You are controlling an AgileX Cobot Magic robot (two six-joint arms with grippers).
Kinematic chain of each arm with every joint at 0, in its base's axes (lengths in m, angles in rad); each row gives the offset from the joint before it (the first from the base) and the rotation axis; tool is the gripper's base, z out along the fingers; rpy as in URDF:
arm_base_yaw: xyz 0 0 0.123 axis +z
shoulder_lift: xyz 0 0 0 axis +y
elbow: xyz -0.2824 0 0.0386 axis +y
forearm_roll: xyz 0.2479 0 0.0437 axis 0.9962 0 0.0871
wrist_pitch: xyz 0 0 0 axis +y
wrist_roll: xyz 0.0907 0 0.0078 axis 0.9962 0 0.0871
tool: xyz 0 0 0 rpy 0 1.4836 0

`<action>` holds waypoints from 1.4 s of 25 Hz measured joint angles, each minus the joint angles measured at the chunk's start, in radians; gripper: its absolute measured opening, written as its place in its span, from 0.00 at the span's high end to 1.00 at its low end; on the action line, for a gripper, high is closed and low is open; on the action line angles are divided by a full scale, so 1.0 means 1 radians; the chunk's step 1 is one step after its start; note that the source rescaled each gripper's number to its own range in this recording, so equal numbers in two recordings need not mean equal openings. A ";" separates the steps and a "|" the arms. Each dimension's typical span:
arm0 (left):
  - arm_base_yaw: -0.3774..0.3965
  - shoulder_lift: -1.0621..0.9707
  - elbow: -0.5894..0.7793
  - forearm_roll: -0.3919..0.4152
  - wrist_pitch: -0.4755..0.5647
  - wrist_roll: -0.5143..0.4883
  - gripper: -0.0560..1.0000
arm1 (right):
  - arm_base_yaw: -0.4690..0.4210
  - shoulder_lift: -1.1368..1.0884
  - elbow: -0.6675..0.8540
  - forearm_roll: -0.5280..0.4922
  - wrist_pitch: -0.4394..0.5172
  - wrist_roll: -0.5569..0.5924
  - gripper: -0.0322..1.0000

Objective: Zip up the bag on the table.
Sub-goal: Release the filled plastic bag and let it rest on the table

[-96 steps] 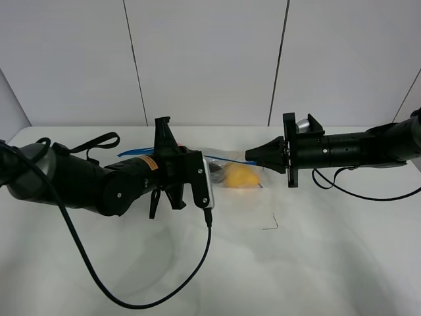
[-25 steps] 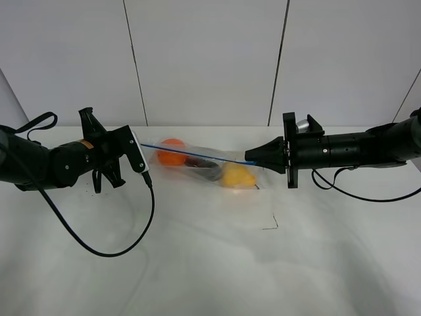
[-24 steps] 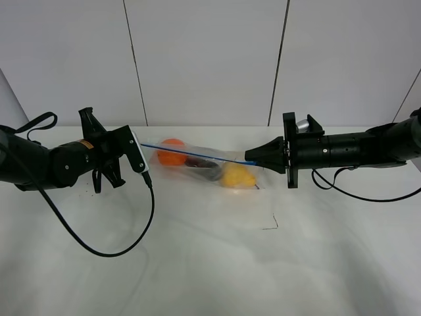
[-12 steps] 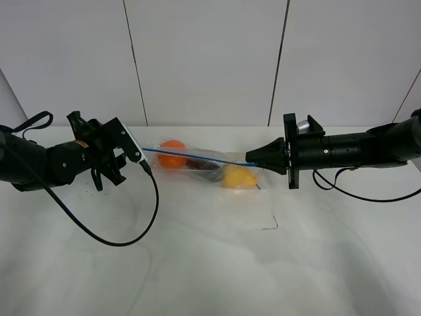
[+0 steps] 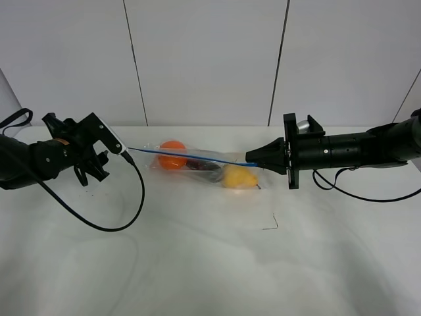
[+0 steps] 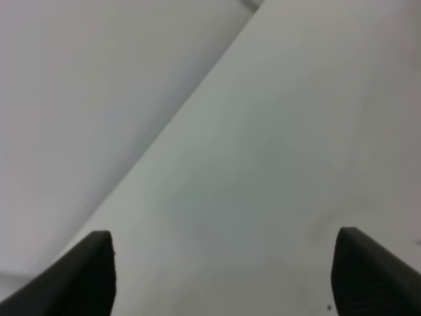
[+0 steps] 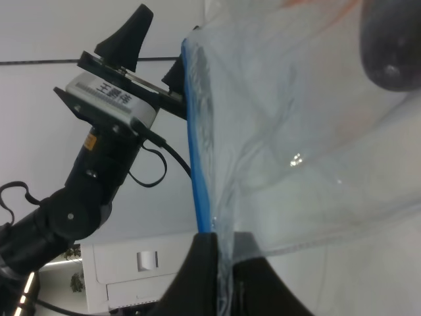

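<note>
The clear bag (image 5: 197, 166) lies on the white table (image 5: 210, 270) between my arms, with orange, dark purple and yellow fruit inside. Its thin blue seal strip (image 5: 191, 157) runs taut to my right gripper (image 5: 252, 157), which is shut on the strip's right end. The right wrist view shows the strip (image 7: 197, 164) and crinkly plastic (image 7: 296, 131) pinched between the fingertips (image 7: 204, 263). My left gripper (image 5: 90, 174) is off to the left of the bag. In the left wrist view (image 6: 230, 276) it is open and empty over bare table (image 6: 296, 164).
A small black corner mark (image 5: 270, 224) lies on the table in front of the bag. The left arm's black cable (image 5: 125, 214) loops down over the table. A white panelled wall (image 5: 210, 59) stands behind.
My left gripper has moved left, away from the bag's left end, and now holds nothing. The right gripper has stayed shut on the strip's end.
</note>
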 joint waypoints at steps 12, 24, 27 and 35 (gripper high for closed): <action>0.024 0.000 0.000 -0.002 0.011 -0.354 0.07 | 0.000 0.000 0.000 0.000 0.000 0.004 0.97; 0.024 0.000 0.000 -0.102 0.008 -0.655 0.07 | 0.000 0.000 0.000 0.000 0.000 0.004 0.97; 0.024 0.000 0.000 -0.112 0.018 -0.691 0.07 | 0.000 0.000 0.000 0.000 0.000 0.004 0.97; 0.097 -0.001 -0.114 -0.103 0.382 -0.689 0.07 | 0.000 0.000 0.000 0.000 0.000 0.004 0.97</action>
